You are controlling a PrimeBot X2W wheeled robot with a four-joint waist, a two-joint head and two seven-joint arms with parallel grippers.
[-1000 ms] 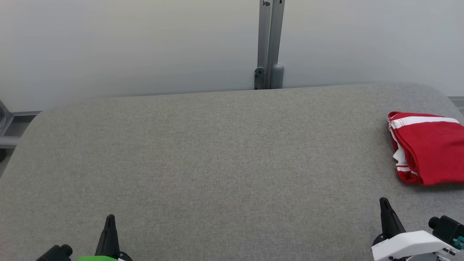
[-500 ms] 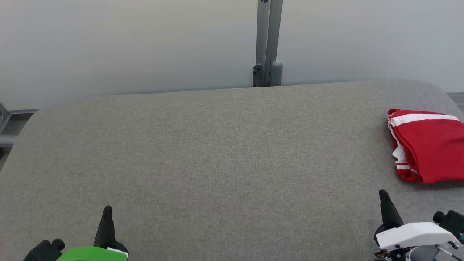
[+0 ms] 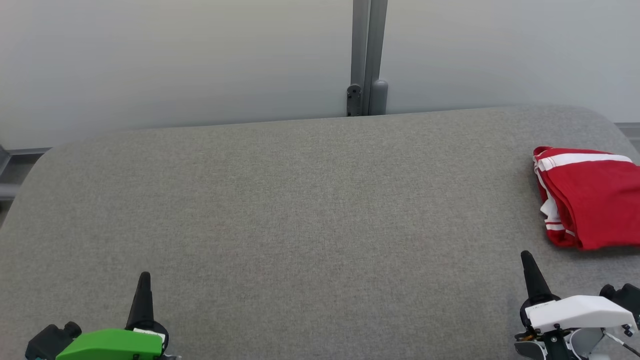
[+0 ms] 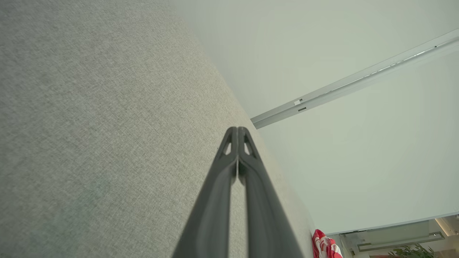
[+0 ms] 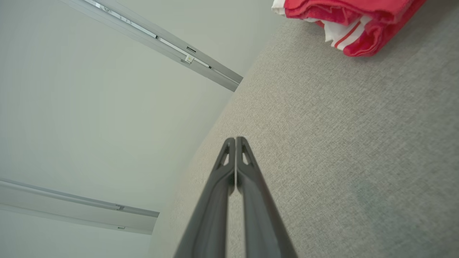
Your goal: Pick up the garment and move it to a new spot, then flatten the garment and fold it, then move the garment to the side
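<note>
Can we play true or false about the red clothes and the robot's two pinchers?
1. The left gripper and the right gripper are both shut. True.
2. The garment lies in a folded bundle at the right side of the table. True.
3. The right gripper is touching the garment. False: it is apart from the garment, with bare table between them, and holds nothing.
4. The garment is blue with yellow stripes. False: it is red with white stripes.

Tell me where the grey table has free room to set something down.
The grey table is bare from its left edge to the red garment, and from the wall to the left gripper and right gripper. Crowded: the right end, by the garment.
</note>
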